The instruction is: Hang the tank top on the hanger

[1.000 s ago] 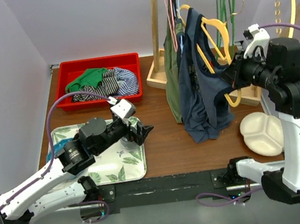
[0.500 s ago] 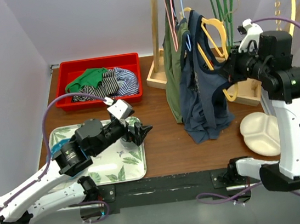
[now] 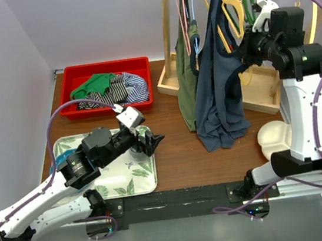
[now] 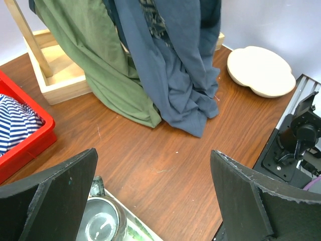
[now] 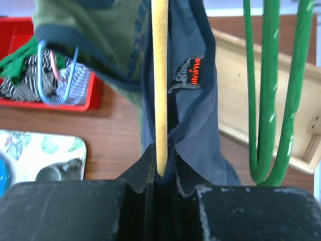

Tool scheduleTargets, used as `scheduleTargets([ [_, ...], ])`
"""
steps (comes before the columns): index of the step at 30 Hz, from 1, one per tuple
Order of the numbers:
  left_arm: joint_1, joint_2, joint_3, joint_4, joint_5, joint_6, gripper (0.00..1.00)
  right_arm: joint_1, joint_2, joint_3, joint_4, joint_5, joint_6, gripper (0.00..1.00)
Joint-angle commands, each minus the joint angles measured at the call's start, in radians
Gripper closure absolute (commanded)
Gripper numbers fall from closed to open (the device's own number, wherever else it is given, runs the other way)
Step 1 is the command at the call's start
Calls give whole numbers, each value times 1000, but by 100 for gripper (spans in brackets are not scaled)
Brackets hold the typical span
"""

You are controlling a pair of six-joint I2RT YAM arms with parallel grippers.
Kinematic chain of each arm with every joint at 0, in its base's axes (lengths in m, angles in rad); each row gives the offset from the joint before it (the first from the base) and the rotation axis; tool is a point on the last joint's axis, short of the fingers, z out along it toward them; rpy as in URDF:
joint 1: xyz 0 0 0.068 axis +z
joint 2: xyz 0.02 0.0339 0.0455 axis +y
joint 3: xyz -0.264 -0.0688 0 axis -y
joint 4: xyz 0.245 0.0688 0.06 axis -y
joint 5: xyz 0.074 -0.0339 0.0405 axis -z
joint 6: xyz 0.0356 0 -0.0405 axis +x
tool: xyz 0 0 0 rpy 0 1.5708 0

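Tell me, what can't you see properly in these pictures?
- Right wrist view: hook of the hanger, cut off by the top edge.
- Left wrist view: print on the tank top, cut off by the top edge.
- Top view: fingertips of the right gripper, lost against the dark tank top.

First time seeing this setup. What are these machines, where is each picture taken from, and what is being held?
Two robot arms are bolted at the near edge of a table. The wide picture looks down from above and behind them; the other two come from cameras on each wrist. The right gripper is shut on a yellow hanger, with the navy tank top draped from it, beside a wooden rack. The left gripper is open and empty by a patterned tray. The table also carries a red bin of clothes and a white plate.
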Motion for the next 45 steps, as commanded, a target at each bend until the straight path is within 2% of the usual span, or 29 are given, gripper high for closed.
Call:
scheduleTargets([
  [1,1,8,26,58,2,-5,0,28,74,140,136,80,-56,100],
  [4,1,8,25,53,-1,-5,0,73,146,198,150,119,-99,100],
  [8,1,8,23,55,-4,-8,0,140,232,269,199,249,-131,100],
  [13,1,14,22,61,-1,-21,0,153,380,412,233,337,-151,100],
  [21,1,17,20,47,-16,-25,0,154,496,522,276,347,-185,100],
  [28,1,14,11,50,-19,-36,0,170,560,525,268,280,-209,100],
  [30,1,14,5,52,-15,-44,0,171,562,509,256,245,-220,91],
  [31,1,12,2,55,-11,-45,0,171,551,499,251,239,-232,79],
  [33,1,6,-10,61,-8,-51,0,173,530,470,235,219,-251,68],
  [34,1,5,-13,64,-8,-54,0,171,494,458,231,212,-271,59],
  [36,1,3,-26,66,-8,-62,0,173,447,414,212,190,-298,48],
  [37,1,3,-27,64,-8,-65,0,173,390,397,202,179,-330,38],
  [39,1,3,-30,58,-10,-73,0,171,321,336,185,163,-363,29],
  [40,1,3,-29,47,-11,-74,0,171,286,314,178,131,-405,19],
  [42,1,-3,-15,29,-36,-77,0,171,171,248,147,95,-444,12],
  [43,1,-7,-11,11,-47,-80,0,171,126,223,136,34,-494,3],
  [45,1,-33,0,1,-70,-84,0,171,5,142,112,1,-521,1],
])
